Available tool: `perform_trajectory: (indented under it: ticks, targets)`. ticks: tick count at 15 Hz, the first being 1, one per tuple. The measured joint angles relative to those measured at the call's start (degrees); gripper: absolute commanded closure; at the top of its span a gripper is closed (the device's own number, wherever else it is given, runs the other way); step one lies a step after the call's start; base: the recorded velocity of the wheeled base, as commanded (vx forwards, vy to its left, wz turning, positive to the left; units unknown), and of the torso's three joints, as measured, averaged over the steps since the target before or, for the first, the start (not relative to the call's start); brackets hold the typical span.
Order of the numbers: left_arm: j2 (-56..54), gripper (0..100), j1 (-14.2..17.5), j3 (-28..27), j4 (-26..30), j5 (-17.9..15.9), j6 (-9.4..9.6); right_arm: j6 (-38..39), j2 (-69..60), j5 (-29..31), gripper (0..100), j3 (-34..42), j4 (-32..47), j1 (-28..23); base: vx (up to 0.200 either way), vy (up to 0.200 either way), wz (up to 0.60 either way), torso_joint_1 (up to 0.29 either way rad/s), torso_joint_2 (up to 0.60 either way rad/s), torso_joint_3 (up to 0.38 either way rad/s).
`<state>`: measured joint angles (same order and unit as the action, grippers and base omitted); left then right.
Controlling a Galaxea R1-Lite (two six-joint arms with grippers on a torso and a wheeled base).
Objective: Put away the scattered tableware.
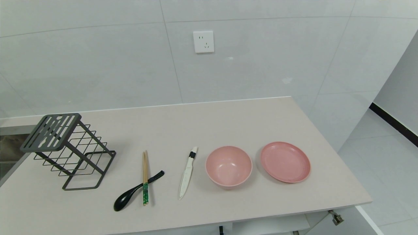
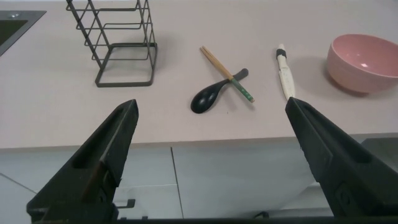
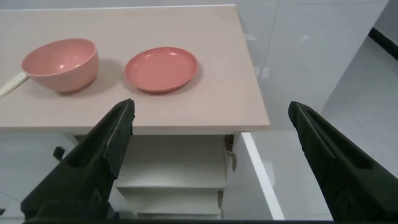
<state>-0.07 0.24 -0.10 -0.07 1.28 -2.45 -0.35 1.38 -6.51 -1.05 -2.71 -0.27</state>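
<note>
On the beige counter lie a pink bowl (image 1: pixel 228 166) (image 2: pixel 364 62) (image 3: pixel 61 63), a pink plate (image 1: pixel 285 161) (image 3: pixel 161 68), a white knife (image 1: pixel 187 172) (image 2: pixel 285 71), wooden chopsticks (image 1: pixel 145 177) (image 2: pixel 227 73) and a black spoon (image 1: pixel 135 192) (image 2: pixel 214 95) crossed under them. A dark wire rack (image 1: pixel 67 148) (image 2: pixel 121 40) stands at the counter's left. My left gripper (image 2: pixel 211 134) is open, held off the counter's front edge facing the spoon. My right gripper (image 3: pixel 211 134) is open too, off the front edge near the counter's right corner, below the plate.
A sink edge (image 1: pixel 8 147) (image 2: pixel 15 25) lies left of the rack. The tiled wall with a socket (image 1: pixel 203 41) backs the counter. The counter's right edge (image 1: pixel 329 147) drops to open floor. White cabinet fronts (image 3: pixel 174 168) sit under the counter.
</note>
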Motion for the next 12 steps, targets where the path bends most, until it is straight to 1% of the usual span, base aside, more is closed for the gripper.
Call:
perform_trajectory:
  ticks: [3,5,7,11,12]
  targets:
    - [0.0,0,0.0,0.0,0.0,0.0,-0.01,0.0,5.9,-1.5,0,-4.3,-0.5,0.1,0.0,0.0,0.0,0.0,0.0,0.0]
    - [0.0,0,0.0,0.0,0.0,0.0,0.0,-0.1,12.1,-2.5,0,-6.7,-3.7,0.5,0.0,0.0,0.0,0.0,0.0,0.0]
    - [0.0,0,0.0,0.0,0.0,0.0,0.0,-0.7,19.5,-3.4,0,-7.7,-11.3,0.9,0.0,0.0,0.0,0.0,0.0,0.0]
    - [0.0,0,0.0,0.0,0.0,0.0,-0.11,-1.9,38.1,-4.1,0,-7.2,-33.7,1.1,0.0,0.0,0.0,0.0,0.0,0.0]
    - [0.0,0,0.0,0.0,0.0,0.0,-0.12,-2.0,42.2,-4.2,0,-6.8,-38.0,1.0,0.0,0.0,0.0,0.0,0.0,0.0]
